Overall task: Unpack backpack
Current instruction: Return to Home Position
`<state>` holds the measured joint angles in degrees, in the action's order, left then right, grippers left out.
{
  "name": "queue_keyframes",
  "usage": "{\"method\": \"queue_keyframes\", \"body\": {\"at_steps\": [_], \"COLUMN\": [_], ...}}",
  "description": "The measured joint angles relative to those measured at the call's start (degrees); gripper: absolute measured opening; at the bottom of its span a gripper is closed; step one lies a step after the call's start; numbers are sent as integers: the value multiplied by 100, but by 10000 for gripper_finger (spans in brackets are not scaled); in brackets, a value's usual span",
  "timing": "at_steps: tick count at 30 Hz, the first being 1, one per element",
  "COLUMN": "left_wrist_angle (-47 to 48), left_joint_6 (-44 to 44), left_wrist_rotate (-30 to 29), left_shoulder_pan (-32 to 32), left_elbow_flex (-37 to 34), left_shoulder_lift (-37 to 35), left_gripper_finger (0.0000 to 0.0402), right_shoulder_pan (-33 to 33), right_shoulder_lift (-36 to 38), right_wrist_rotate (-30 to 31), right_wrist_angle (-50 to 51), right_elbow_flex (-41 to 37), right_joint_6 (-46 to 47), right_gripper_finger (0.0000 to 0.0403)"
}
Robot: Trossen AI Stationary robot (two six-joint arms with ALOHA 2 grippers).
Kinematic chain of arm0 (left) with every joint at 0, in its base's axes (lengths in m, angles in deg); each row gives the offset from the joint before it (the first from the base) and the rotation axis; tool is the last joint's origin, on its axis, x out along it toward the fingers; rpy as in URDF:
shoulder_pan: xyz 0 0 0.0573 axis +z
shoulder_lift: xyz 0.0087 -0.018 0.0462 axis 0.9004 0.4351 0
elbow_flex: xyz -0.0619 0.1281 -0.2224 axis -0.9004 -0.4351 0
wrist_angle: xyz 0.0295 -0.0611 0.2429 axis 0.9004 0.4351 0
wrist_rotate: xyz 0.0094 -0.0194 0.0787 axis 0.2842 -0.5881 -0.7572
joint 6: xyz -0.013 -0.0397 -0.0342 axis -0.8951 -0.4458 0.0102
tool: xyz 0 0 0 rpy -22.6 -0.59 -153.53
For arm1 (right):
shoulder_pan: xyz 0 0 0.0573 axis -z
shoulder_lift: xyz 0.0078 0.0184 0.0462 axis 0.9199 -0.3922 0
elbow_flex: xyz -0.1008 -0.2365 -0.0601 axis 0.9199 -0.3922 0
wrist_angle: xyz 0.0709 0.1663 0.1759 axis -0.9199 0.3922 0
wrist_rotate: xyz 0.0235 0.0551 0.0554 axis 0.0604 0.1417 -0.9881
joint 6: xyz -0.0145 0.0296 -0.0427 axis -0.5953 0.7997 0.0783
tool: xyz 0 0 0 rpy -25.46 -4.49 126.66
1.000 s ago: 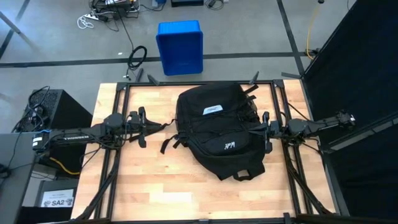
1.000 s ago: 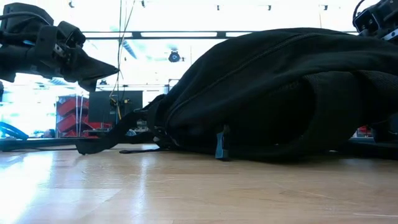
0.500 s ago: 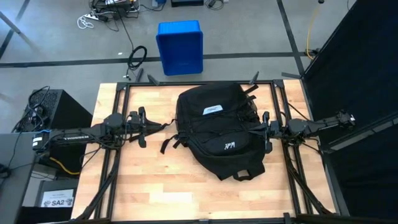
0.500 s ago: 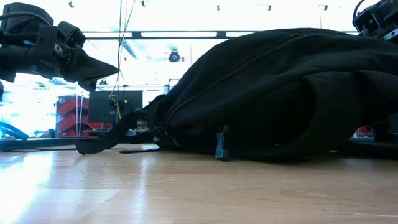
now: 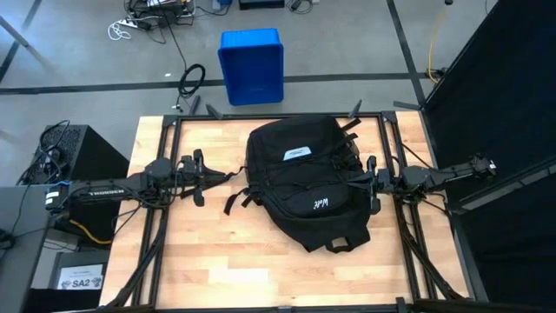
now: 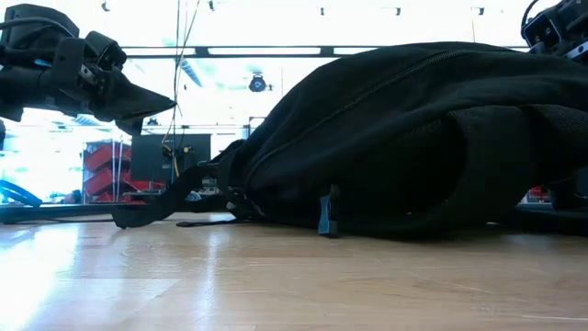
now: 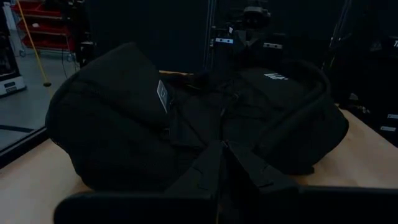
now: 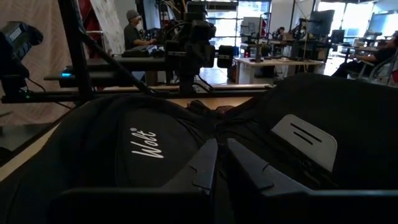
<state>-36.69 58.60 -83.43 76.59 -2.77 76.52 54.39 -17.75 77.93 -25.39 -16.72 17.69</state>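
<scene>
**Operator:** Where do my grippers stand?

**Spotter:** Your left gripper [image 7: 219,145] has its two fingers pressed together at the tips, with nothing between them. It hangs above the table [image 5: 174,252], clear of the wood, just left of the backpack [image 5: 300,187] and pointing at it. Your right gripper [image 8: 217,143] is pinched together the same way and is also empty. It sits at the backpack's right edge, pointing inward over the fabric. I cannot tell whether it touches the cloth.

**Operator:** And the backpack itself?

**Spotter:** It lies in the middle of your table, between the two arms, front face up. The white label [image 5: 296,153] is on the half toward the far edge. The small white lettering [image 5: 321,205] is on the front pocket, toward the near edge. One strap [image 5: 233,202] trails onto the wood on the left side, near your left gripper's tips.

**Operator:** Anything beyond the table?

**Spotter:** A blue bin [image 5: 252,65] stands on the floor past the far edge, well apart from the backpack. Your right wrist view also shows a person [image 8: 132,30] in the room behind the left arm.
</scene>
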Motion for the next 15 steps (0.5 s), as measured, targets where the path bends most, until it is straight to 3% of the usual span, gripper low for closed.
{"method": "queue_keyframes", "body": {"at_steps": [15], "left_wrist_angle": [0], "left_joint_6": [0], "left_wrist_rotate": [0], "left_shoulder_pan": [0], "left_elbow_flex": [-2], "left_shoulder_lift": [0], "left_gripper_finger": [0], "right_shoulder_pan": [1], "right_shoulder_lift": [0], "right_wrist_rotate": [-6], "right_wrist_angle": [-2], "right_elbow_flex": [0], "right_joint_6": [-2], "right_gripper_finger": [13]}}
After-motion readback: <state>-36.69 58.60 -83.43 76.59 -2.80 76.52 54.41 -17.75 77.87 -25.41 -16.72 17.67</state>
